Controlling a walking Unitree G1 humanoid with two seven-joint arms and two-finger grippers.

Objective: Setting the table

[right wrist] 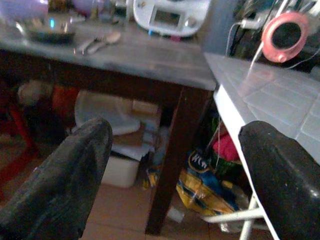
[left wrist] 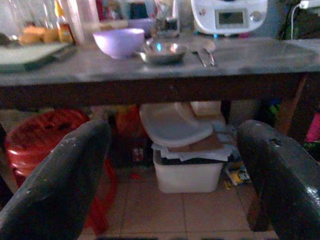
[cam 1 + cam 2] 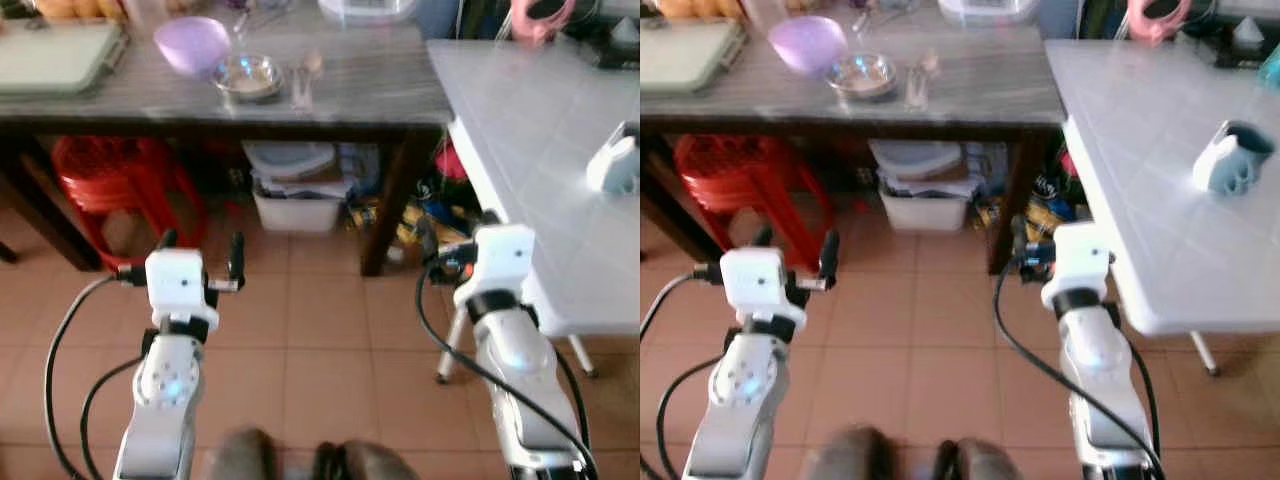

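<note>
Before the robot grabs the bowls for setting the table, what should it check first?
1. Left gripper fingers apart and holding nothing: ok.
2. Right gripper fingers apart and holding nothing: ok.
3. Purple bowl, metal bowl and spoons in sight on the dark table: ok.
4. Grippers close enough to reach them: not ok; both hang at about table-top height, in front of the table's edge.
5. White table has bare room for dishes: ok, a white holder stands about halfway back on it.
6. What is inside the metal bowl: cannot tell, too blurred.
</note>
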